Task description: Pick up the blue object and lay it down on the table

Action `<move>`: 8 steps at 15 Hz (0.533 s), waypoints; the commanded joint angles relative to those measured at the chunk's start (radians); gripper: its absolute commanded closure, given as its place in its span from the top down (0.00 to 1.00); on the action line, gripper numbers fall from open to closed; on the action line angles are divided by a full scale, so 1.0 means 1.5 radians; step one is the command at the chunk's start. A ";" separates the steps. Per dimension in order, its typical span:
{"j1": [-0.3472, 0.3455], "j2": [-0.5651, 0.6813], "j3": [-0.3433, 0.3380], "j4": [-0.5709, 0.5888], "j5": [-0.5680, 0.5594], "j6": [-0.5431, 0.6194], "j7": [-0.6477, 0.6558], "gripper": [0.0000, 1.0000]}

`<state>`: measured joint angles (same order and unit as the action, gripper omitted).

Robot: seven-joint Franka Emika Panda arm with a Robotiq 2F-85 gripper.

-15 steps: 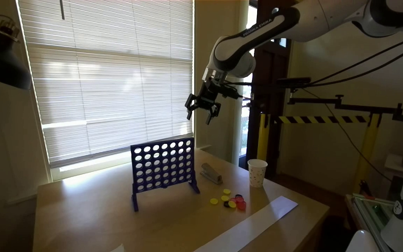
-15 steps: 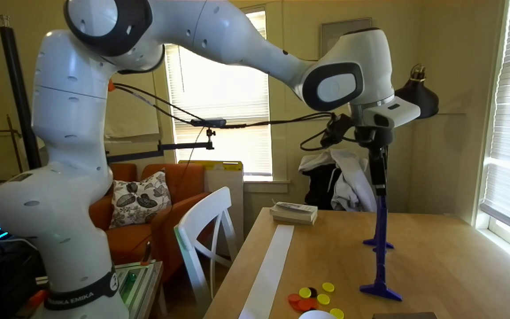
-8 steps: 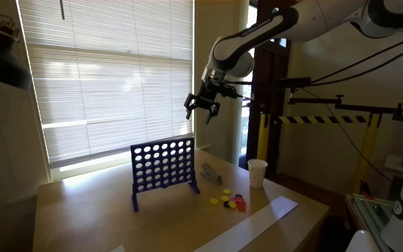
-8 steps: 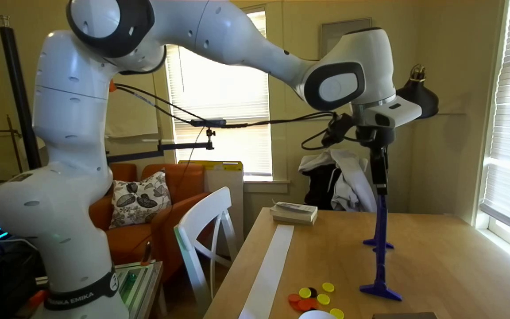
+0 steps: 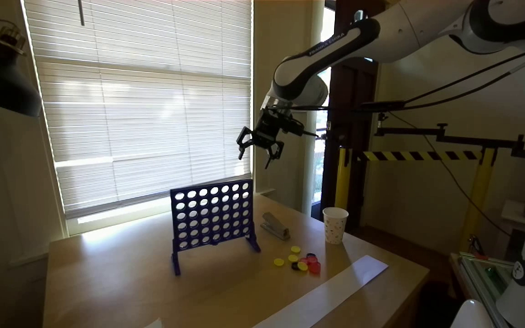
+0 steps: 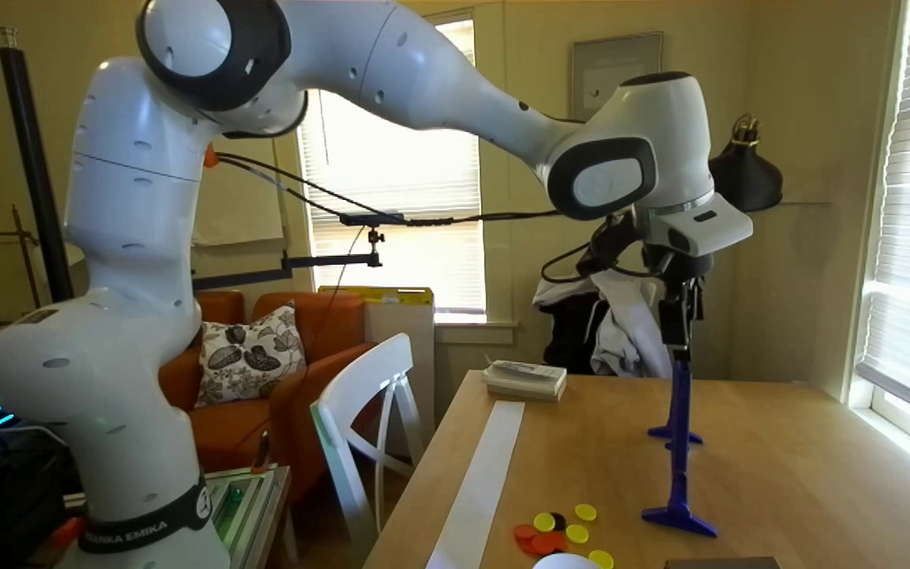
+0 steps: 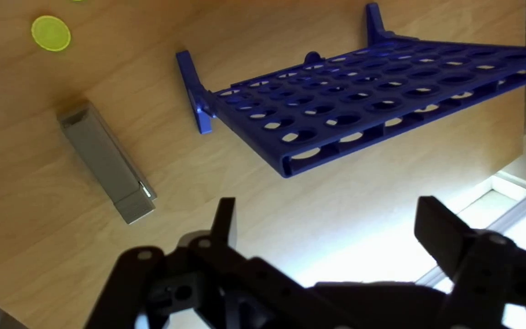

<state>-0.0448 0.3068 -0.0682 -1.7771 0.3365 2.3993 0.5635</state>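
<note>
In an exterior view, the blue board (image 5: 210, 216) stands up on the table (image 5: 103, 278), and nothing has hold of it. The board is tall and thin, so a bump on its top could knock it over.

Above the board's right end hangs the claw (image 5: 254, 162). Its two fingers (image 7: 223, 219) are spread wide and hold nothing; the wrist view shows them apart from the board. They seem lined up along the board's long top edge, not across its thin side. Coming down like that, I think, they would bump it, not pinch it. A turn may be needed first. If only that end gets pinched, the other end could droop, and the board could twist out.

Just right of the board sits the stapler (image 5: 275, 226); a low swing might bang into it. Farther right of the board lie the little round pieces (image 5: 302, 266). If the board is laid on those, it won't sit flat. Farther still from the board stands the cup (image 5: 335, 225), which a wide swing could tip.
</note>
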 commanded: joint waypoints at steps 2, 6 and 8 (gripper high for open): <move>-0.001 0.024 0.001 0.016 0.035 0.000 0.040 1.00; -0.002 0.030 0.003 0.020 0.038 -0.038 0.064 1.00; -0.001 0.033 -0.001 0.019 0.031 -0.037 0.083 1.00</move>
<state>-0.0450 0.3357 -0.0656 -1.7767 0.3625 2.3705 0.6436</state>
